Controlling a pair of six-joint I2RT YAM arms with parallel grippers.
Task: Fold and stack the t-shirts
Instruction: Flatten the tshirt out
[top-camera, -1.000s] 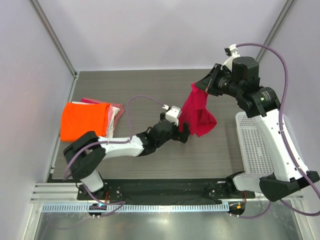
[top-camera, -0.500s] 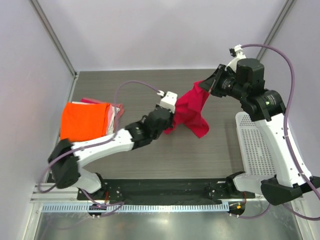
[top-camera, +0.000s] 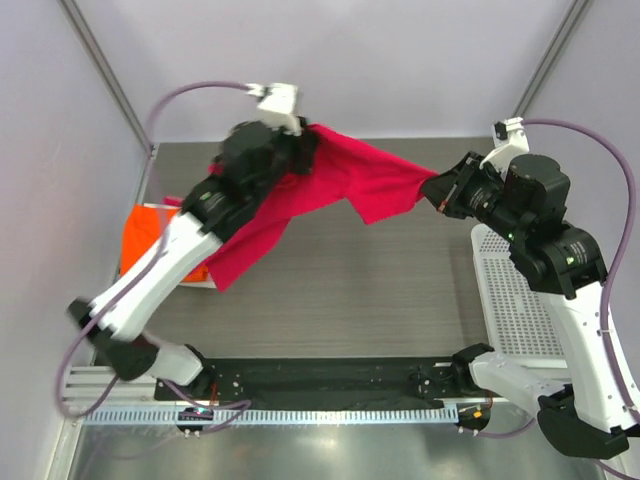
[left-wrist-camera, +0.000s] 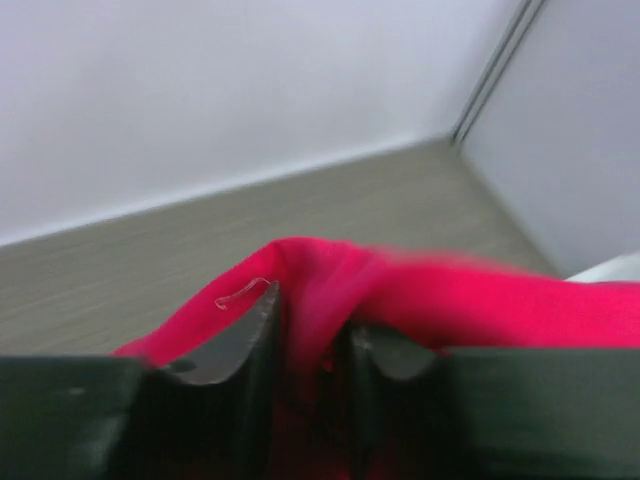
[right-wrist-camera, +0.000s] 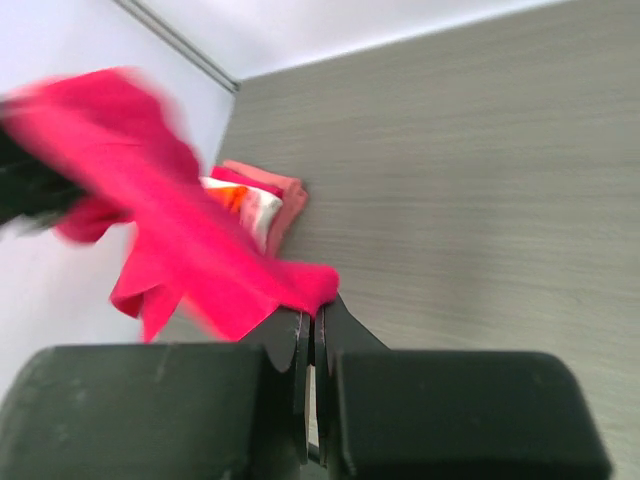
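Grey wood-grain table (top-camera: 400, 300) fills the middle of the view. Above it the crimson t-shirt (top-camera: 350, 185) hangs stretched in the air from 11 o'clock towards 2 o'clock, its loose tail drooping at 9 o'clock over the folded orange t-shirt (top-camera: 138, 235). The left gripper (left-wrist-camera: 310, 325) is opening, letting go of one bunched edge; the right gripper (right-wrist-camera: 312, 318) is pressed together on the other. The left hold looks shallow: a hard pull apart could slip it, and the tail may drag the stack askew.

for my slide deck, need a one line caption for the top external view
Right gripper holds the crimson t-shirt above the table as the left gripper lets it go
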